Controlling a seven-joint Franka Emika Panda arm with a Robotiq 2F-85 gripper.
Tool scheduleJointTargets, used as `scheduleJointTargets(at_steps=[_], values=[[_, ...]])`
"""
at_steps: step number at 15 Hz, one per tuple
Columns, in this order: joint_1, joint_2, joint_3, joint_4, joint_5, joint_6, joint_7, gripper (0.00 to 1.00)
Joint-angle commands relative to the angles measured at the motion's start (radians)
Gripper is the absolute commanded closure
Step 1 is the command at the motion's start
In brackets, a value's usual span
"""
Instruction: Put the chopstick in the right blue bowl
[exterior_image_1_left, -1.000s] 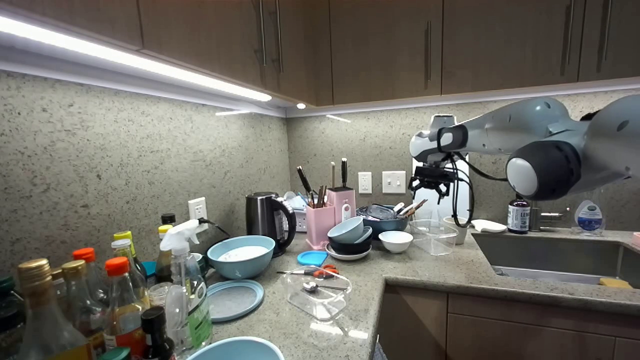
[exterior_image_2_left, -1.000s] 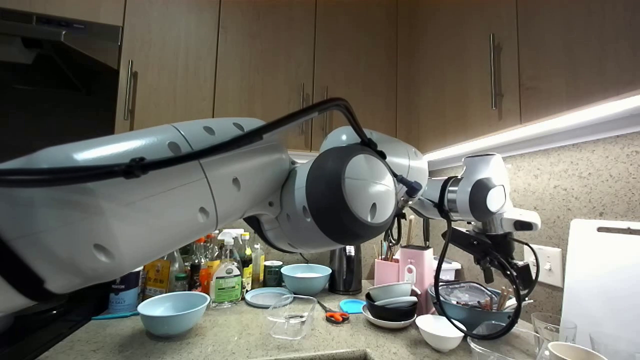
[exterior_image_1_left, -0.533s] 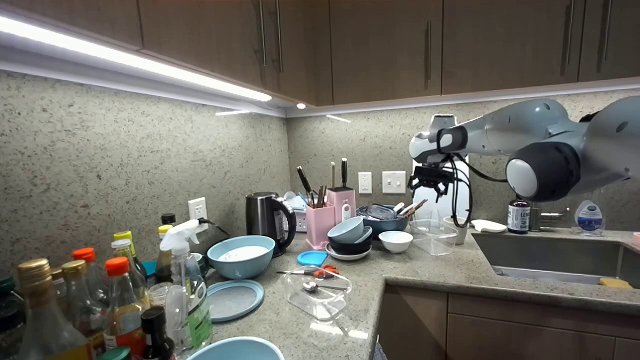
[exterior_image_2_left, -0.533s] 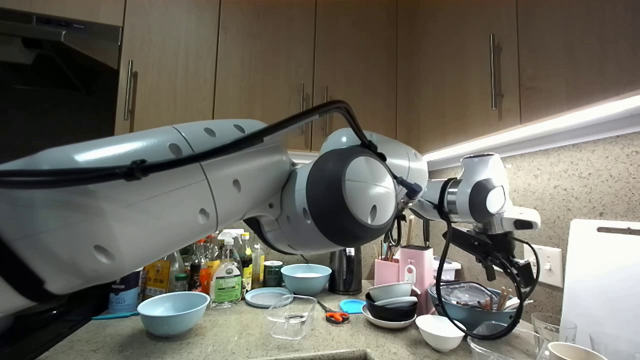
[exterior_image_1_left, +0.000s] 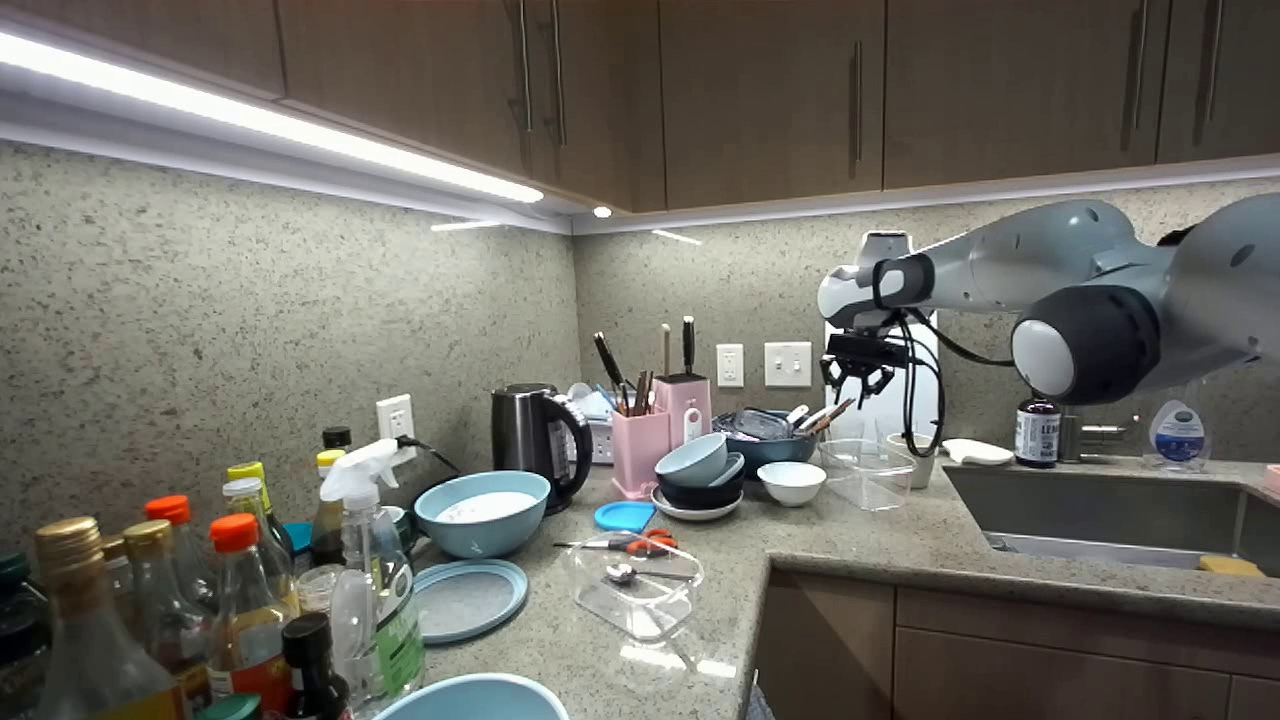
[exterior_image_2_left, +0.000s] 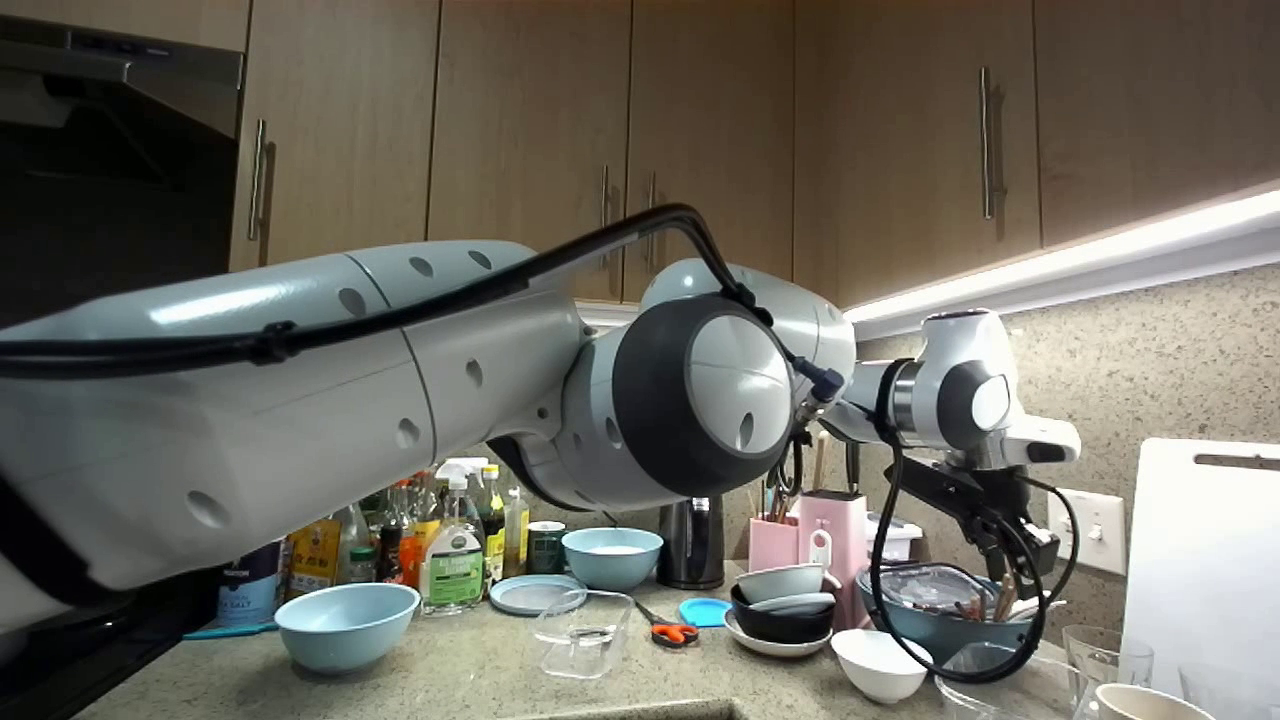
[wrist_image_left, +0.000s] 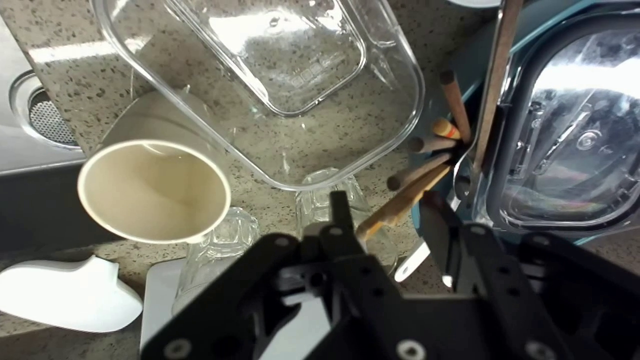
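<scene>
Fingers (wrist_image_left: 440, 235) spread, near the rim of the teal basin (exterior_image_1_left: 770, 452); light wooden stick ends (wrist_image_left: 376, 221) show between them in the wrist view. Chopsticks (wrist_image_left: 456, 105), as far as I can tell, lean out over that rim. Right blue bowl (exterior_image_1_left: 470, 538), pale inside, sits upright on the tabletop (exterior_image_1_left: 850, 545) just beside the black kettle (exterior_image_1_left: 520, 440).

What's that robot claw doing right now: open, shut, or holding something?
Robotiq gripper: open, jaws apart, holding nothing.
</scene>
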Motion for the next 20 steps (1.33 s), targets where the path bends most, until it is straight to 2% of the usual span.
scheduleJointTargets(at_steps=[1, 3, 13, 16, 17, 20], values=[[-0.006, 0.004, 0.012, 0.016, 0.003, -0.003, -0.036, 0.88], [-0.007, 0.002, 0.017, 0.017, 0.007, -0.003, -0.048, 0.98], [-0.015, -0.002, 0.051, 0.05, 0.018, 0.018, -0.067, 0.97], [-0.029, -0.012, 0.093, 0.067, 0.045, 0.056, -0.104, 0.99], [-0.056, 0.042, 0.142, 0.184, 0.022, 0.03, -0.104, 0.99], [-0.079, 0.055, 0.206, 0.244, 0.031, 0.034, -0.146, 0.99]])
